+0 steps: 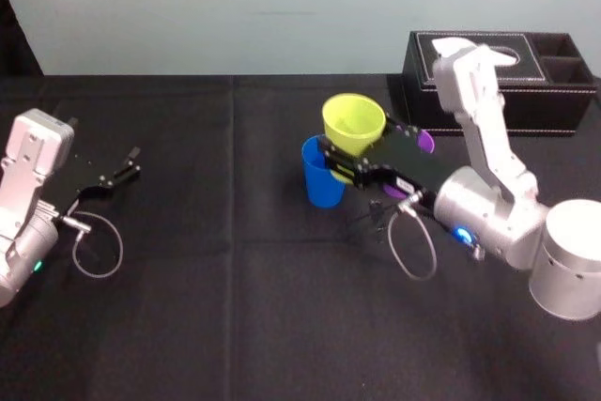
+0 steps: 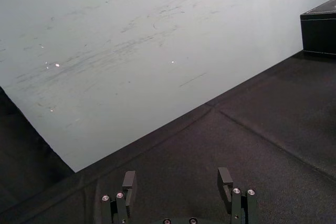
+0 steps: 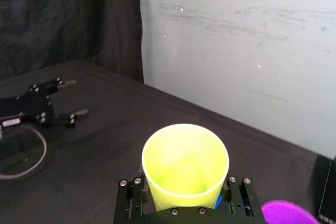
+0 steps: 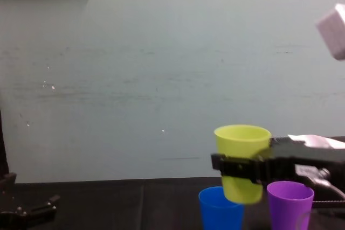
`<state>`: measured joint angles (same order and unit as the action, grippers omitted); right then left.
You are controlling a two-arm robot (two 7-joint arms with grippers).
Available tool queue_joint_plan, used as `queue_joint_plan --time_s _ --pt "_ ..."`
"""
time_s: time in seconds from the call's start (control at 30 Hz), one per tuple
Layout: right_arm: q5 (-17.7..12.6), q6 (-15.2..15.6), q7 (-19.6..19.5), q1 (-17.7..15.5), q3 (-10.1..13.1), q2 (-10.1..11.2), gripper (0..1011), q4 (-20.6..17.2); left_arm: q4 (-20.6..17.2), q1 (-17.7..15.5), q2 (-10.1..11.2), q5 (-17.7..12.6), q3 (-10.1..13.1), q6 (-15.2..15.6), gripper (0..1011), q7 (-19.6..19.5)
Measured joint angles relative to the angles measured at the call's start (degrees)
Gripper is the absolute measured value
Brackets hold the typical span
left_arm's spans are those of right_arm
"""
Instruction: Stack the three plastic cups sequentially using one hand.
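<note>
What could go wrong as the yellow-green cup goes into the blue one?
The right gripper holds the yellow-green cup over the blue cup, seemingly off-centre in the chest view; its base might catch the rim and tip the blue cup. The purple cup stands close beside the gripper, so lowering could knock it. The left gripper lies parked at the left.

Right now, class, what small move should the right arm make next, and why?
Probably shift the right claw slightly to the robot's left, then lower it. It holds the yellow-green cup with its base just above the blue cup, off-centre toward the purple cup, not yet nested. The left claw sits parked at the left.
</note>
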<state>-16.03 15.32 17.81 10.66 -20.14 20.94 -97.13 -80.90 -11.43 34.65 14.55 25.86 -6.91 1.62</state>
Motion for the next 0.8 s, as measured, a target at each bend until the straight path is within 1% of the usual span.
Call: queue_joint_plan --time_s 0.03,0.1,0.17,0.3,0.5,0.8 --pt "0.3 0.4 -0.2 1.0 -0.4 -0.6 734 0.5 0.0 0.0 0.0 0.0 0.0 0.0 1011 0.0" --pt "0.5 0.7 -0.3 1.5 -0.6 -0.9 734 0.9 0.0 0.0 0.0 0.0 0.0 0.0 1011 0.0" --pt "0.5 1.6 -0.5 3.4 -1.1 -2.4 734 2.5 0.0 0.0 0.0 0.0 0.0 0.0 1011 0.0" --pt "0.6 1.9 -0.8 5.1 -1.8 -3.9 734 4.6 0.0 0.0 0.0 0.0 0.0 0.0 1011 0.0" --pt "1.6 1.4 -1.1 6.5 -2.8 -5.4 734 7.6 0.0 0.0 0.0 0.0 0.0 0.0 1012 0.0" --pt "2.5 0.0 -1.6 7.5 -2.8 -7.0 734 10.7 0.0 0.0 0.0 0.0 0.0 0.0 1011 0.0"
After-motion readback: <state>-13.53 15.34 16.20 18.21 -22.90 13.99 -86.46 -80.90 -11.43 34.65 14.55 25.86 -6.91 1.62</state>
